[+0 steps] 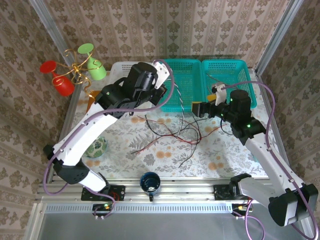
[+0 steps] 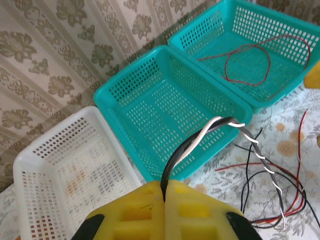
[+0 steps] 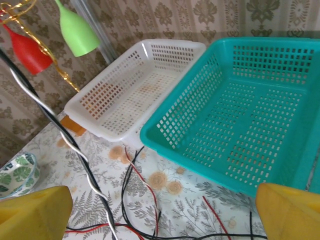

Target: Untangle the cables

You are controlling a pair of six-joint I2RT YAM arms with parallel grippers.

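Left wrist camera shows my left gripper (image 2: 164,196) clamped on a twisted black-and-white pair (image 2: 200,137) of the cables (image 2: 272,197). The pair arcs up ahead of the fingertips, then drops to loose red and black strands on the table to their right. From the right wrist, my right gripper (image 3: 160,215) stands wide apart, holding nothing, with the twisted pair passing between its fingers.

My left end effector (image 2: 165,196) runs off the bottom edge of its wrist view — the twisted black-and-white cables (image 2: 200,136) disappear into the seam between its pads, the gripped end hidden. From above, my left arm (image 1: 95,125) covers most of the white basket (image 1: 121,66), and the strands heaped on the worktop (image 1: 225,155) are too thin to tell which lies over which. The yellow fingers of my right end effector (image 3: 161,214) are cropped at the lower corners — the leaf-patterned bowl (image 3: 14,172) is cut by the left edge.
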